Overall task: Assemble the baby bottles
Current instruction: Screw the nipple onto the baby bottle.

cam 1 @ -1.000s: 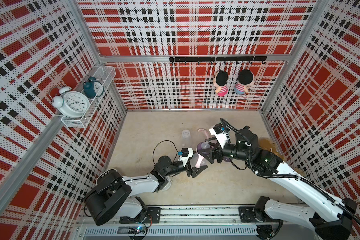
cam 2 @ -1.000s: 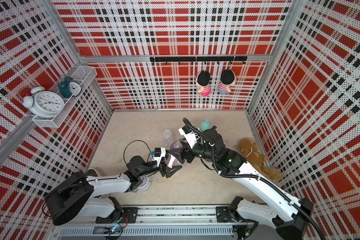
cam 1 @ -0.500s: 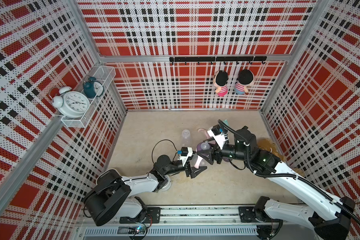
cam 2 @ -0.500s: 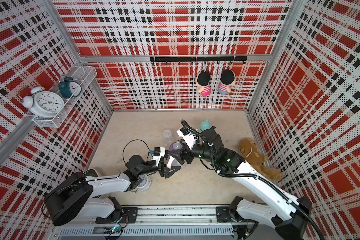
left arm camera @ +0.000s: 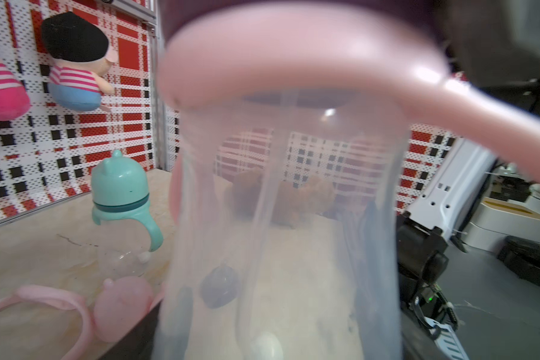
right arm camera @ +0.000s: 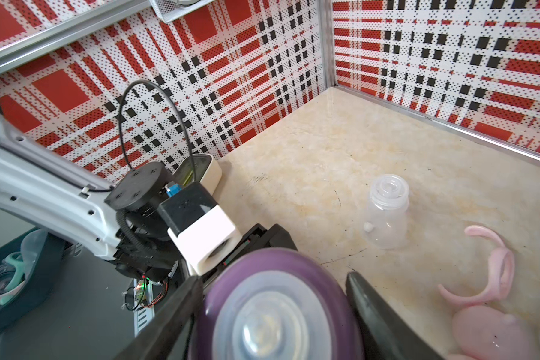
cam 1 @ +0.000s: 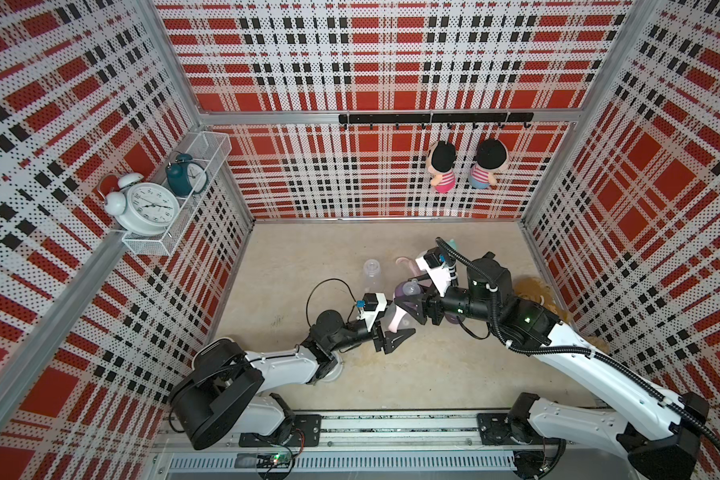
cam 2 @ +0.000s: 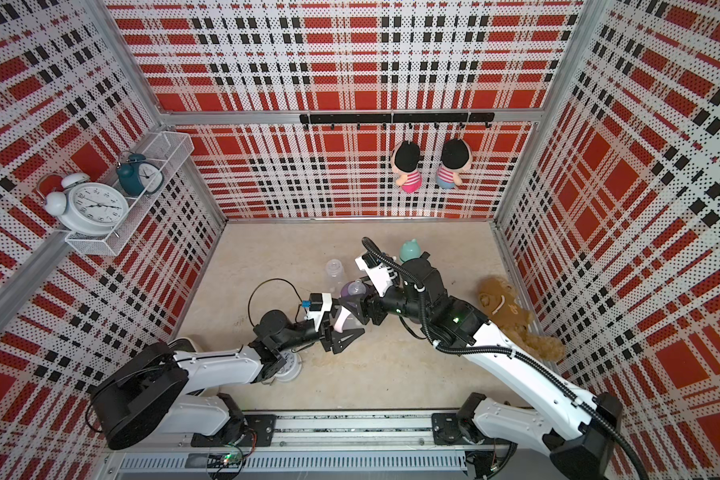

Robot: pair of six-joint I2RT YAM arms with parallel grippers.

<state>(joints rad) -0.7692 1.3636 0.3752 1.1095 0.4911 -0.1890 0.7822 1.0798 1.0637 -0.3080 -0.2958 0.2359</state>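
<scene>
Two grippers meet over the middle of the table (cam 1: pixel 308 257), one to hold and one to fasten, which I take to be the reason for the pairing. The teal bottle (left arm camera: pixel 122 199), capped and complete, stands near the back wall, well clear of the work. The left gripper (cam 1: pixel 391 326) is clamped tight on a clear bottle (left arm camera: pixel 287 218), roughly upright so its mouth faces the other arm, and a pink handled ring (left arm camera: pixel 293 62) sits round its neck. A bare bottle (right arm camera: pixel 387 212) stands by itself farther back, with a loose pink ring (right arm camera: pixel 493 268) and a pink cap (right arm camera: pixel 493 330) lying near it, apparently its own parts. Smallest, the purple nipple collar (right arm camera: pixel 278 311) sits on top of the held bottle. The jaws of the right gripper (cam 1: pixel 408 305) stand either side of it, likely to screw it down; whether they press it yet I cannot tell.
</scene>
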